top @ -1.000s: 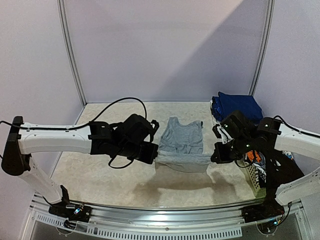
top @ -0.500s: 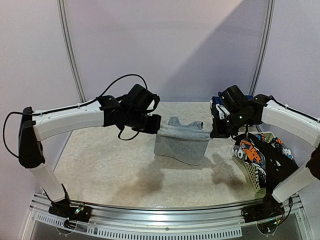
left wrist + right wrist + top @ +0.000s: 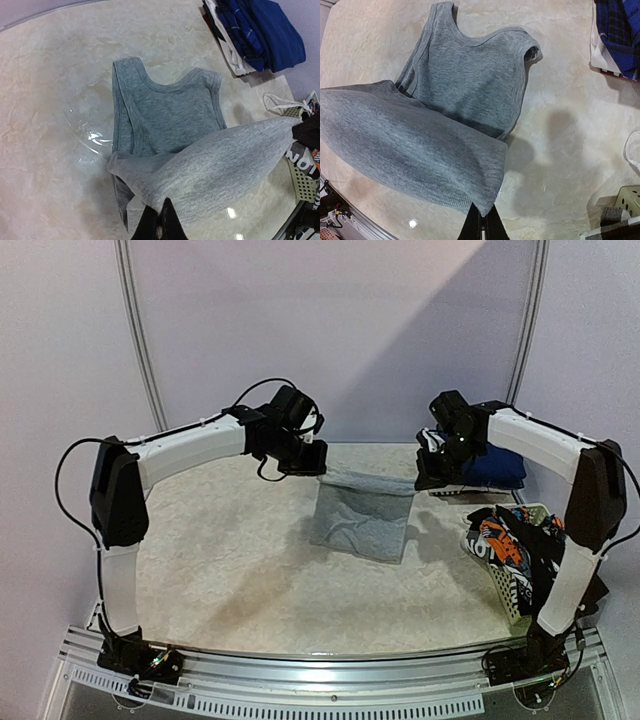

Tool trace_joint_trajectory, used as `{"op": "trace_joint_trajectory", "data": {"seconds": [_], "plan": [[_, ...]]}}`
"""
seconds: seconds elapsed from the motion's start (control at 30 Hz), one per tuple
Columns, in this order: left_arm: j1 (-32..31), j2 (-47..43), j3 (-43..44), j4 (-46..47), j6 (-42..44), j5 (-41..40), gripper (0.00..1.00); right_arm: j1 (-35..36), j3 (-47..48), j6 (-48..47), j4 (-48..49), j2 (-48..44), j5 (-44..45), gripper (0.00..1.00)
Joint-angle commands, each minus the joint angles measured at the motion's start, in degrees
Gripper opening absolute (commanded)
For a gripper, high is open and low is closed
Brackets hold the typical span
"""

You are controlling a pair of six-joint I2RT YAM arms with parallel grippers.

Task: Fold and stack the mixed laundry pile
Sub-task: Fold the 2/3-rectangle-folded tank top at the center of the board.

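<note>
Grey knit sleeveless shirt (image 3: 362, 520) is held by its hem, one lower corner pinched in the closed jaws of the left arm (image 3: 190, 445) and the other in the closed jaws of the right arm (image 3: 540, 440), so that the edge is stretched taut and level between them above the pale marbled worktop (image 3: 220, 570). In both wrist views the shoulder straps and neckline are seen lying flat on the worktop, while the lower half sags from the raised hem. This hold is judged to serve a fold in half, hem towards neckline, with tension kept so that the cloth lands smooth. A folded stack of navy blue pieces (image 3: 495, 465) rests at the far right corner, apart from the shirt, and is taken to be where finished items are gathered. The orange-black-white printed and black garments (image 3: 497, 540) lie in and over the white lattice plastic basket (image 3: 508, 600) at the right edge, not yet folded.
</note>
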Motion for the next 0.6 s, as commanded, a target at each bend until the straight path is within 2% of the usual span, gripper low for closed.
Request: {"op": "trace_joint_trajectory", "data": {"seconds": [0.0, 0.33, 0.57], "plan": [[3.00, 4.88, 5.98, -2.39, 1.08, 4.68, 0.00, -1.44, 5.40, -2.28, -2.20, 5.36, -3.05, 0.00], [6.27, 14.37, 16.81, -1.74, 2.49, 10.69, 0.00, -4.43, 15.14, -3.56, -4.01, 15.18, -5.21, 0.00], [7.89, 18.92, 19.27, 2.77, 1.23, 14.73, 0.00, -5.57, 19.68, -4.16, -4.33, 18.82, -6.39, 0.00]]}}
